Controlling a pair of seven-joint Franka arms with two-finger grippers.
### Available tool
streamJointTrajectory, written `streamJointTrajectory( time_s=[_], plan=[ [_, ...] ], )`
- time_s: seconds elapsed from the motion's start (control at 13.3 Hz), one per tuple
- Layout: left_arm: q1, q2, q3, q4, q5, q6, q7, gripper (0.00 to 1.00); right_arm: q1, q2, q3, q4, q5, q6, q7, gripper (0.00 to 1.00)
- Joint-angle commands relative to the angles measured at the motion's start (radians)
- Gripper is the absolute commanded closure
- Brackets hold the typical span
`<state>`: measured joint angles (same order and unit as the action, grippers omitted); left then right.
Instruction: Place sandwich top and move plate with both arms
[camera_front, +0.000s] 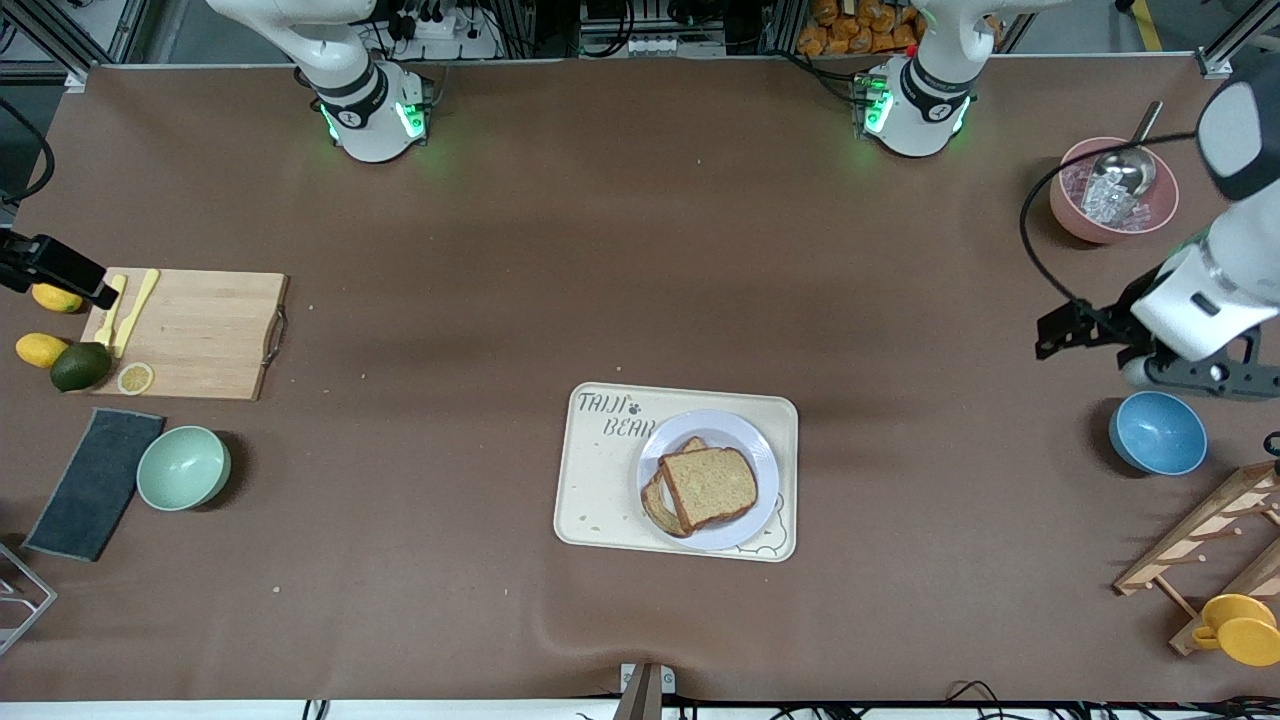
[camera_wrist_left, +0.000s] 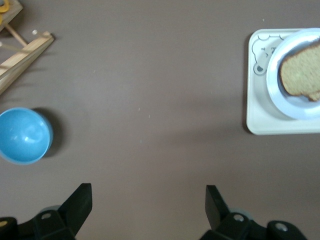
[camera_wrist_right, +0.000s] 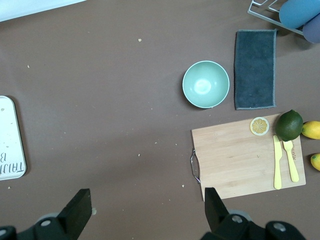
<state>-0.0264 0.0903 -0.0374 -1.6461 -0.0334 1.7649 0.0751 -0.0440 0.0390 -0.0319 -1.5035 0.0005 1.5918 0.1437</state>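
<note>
The sandwich top (camera_front: 710, 487), a light brown slice with darker crust, lies on another slice on the pale plate (camera_front: 735, 428). The plate stands on the cream bear tray (camera_front: 600, 480) in the table's middle. The left wrist view shows the sandwich top (camera_wrist_left: 300, 75), the plate (camera_wrist_left: 274, 87) and the tray (camera_wrist_left: 257, 117). My left gripper (camera_front: 1075, 325) is open and empty, up over the table by the blue bowl (camera_front: 1157, 432), with bare table between its tips (camera_wrist_left: 148, 200). My right gripper (camera_front: 60, 270) is open and empty over the cutting board's end (camera_front: 200, 335), and its wrist view (camera_wrist_right: 148, 200) shows it wide apart.
A pink bowl with a spoon (camera_front: 1113, 190), a wooden rack (camera_front: 1200, 540) and a yellow cup (camera_front: 1240, 628) stand at the left arm's end. A green bowl (camera_front: 183, 467), a dark cloth (camera_front: 95, 483), an avocado (camera_front: 80, 366) and lemons lie by the cutting board.
</note>
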Motion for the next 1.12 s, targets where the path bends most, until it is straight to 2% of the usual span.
streamJointTrajectory(
  time_s=[0.0, 0.22, 0.53, 0.75, 1.05],
  plan=[
    [-0.030, -0.084, 0.010, -0.003, 0.026, -0.108, -0.017, 0.00, -0.020, 0.004, 0.009, 0.009, 0.021, -0.010, 0.002, 0.00],
    [-0.037, -0.077, -0.032, 0.116, 0.024, -0.180, -0.067, 0.00, -0.019, 0.004, 0.009, 0.009, 0.021, -0.010, 0.002, 0.00],
    [-0.040, -0.073, -0.036, 0.157, 0.033, -0.245, -0.068, 0.00, -0.020, 0.004, 0.009, 0.009, 0.021, -0.010, 0.002, 0.00],
    [-0.053, -0.073, -0.094, 0.169, 0.136, -0.291, -0.061, 0.00, -0.020, 0.004, 0.009, 0.009, 0.021, -0.010, 0.002, 0.00],
    [-0.050, -0.076, -0.096, 0.180, 0.098, -0.311, -0.086, 0.00, -0.022, 0.004, 0.009, 0.009, 0.021, -0.010, 0.002, 0.00]
  ],
)
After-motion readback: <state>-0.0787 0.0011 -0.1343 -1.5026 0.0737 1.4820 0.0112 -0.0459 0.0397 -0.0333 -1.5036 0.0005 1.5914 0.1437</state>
